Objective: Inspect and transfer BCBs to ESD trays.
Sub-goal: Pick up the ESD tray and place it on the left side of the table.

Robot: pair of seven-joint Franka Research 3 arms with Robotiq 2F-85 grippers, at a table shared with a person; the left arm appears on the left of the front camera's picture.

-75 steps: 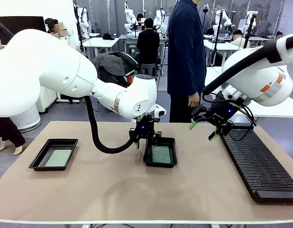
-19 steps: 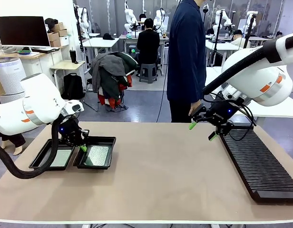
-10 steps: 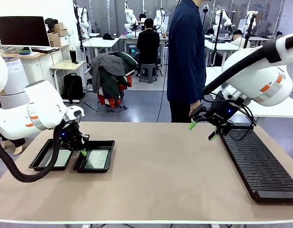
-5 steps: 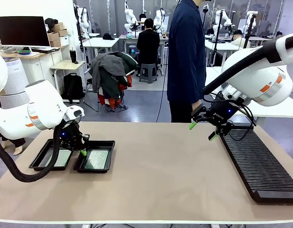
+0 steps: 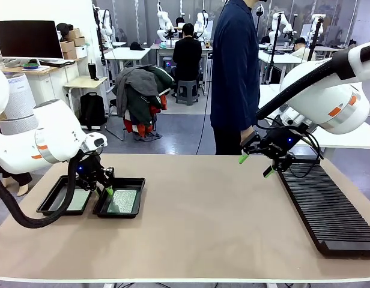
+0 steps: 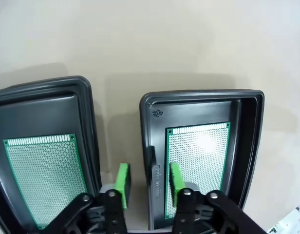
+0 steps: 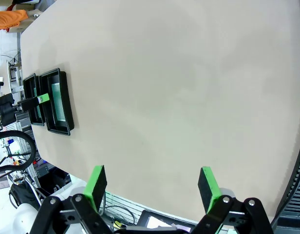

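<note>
Two ESD trays sit side by side at the table's left, each holding a BCB. The left gripper straddles the right tray's rim, jaws parted, gripping nothing. The right gripper hangs wide open and empty, so the transfer looks nearly finished.

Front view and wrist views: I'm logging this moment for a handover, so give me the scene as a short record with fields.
left tray: holds a green board
right tray: holds a green board, sits beside the left tray
left gripper: open, pads either side of the right tray's left wall
right gripper: open, empty, above the table by the ribbed rack
person: standing at the far side
</note>
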